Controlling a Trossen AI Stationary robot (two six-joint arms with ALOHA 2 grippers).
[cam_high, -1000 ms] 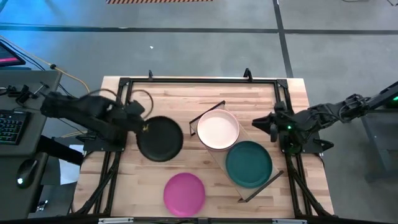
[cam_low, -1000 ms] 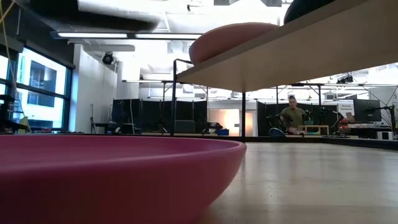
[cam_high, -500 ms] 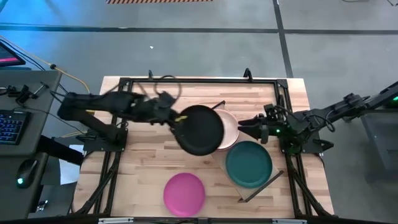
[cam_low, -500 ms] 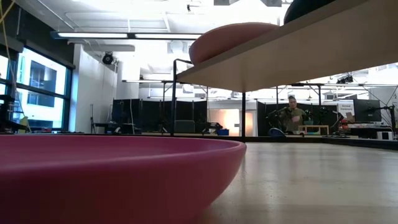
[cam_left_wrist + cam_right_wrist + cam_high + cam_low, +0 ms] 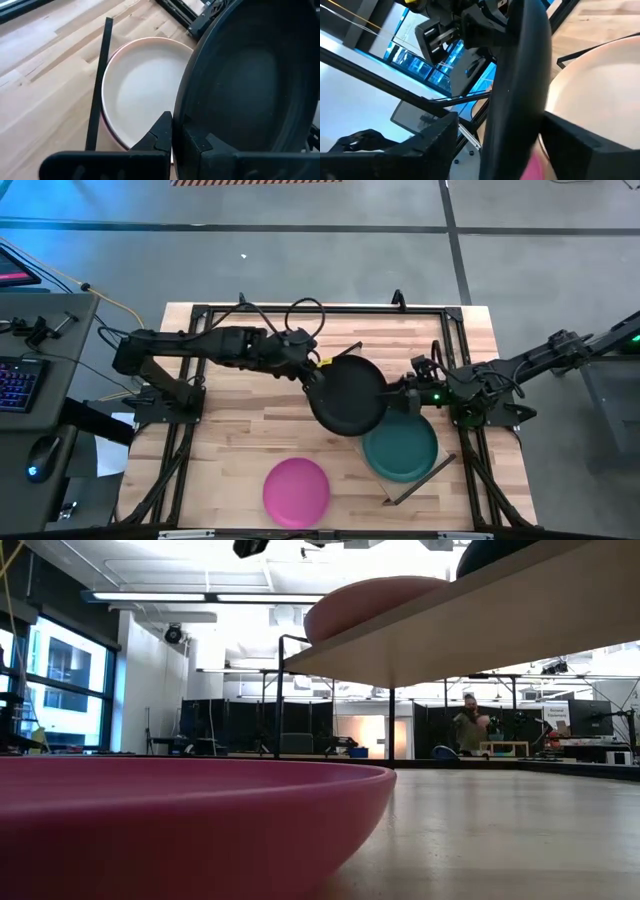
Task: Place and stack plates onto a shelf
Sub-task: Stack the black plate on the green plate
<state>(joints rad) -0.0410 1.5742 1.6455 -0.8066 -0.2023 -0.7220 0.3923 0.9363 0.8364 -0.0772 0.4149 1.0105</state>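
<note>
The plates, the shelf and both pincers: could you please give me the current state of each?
black plate: held by its rim, off the board, over the cream plate.
cream plate: on the shelf, atop a pink one, mostly covered from above.
dark green plate: flat on the shelf.
magenta plate: flat on the table.
shelf: on the table, bearing plates.
left pincer: shut on the black plate.
right pincer: open around the black plate's far rim.

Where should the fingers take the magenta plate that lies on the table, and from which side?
Take the magenta plate by its raised rim, one finger inside and one outside. It lies flat and upright, so only the rim gives purchase. The edge facing the left arm looks best, since nothing stands there.
</note>
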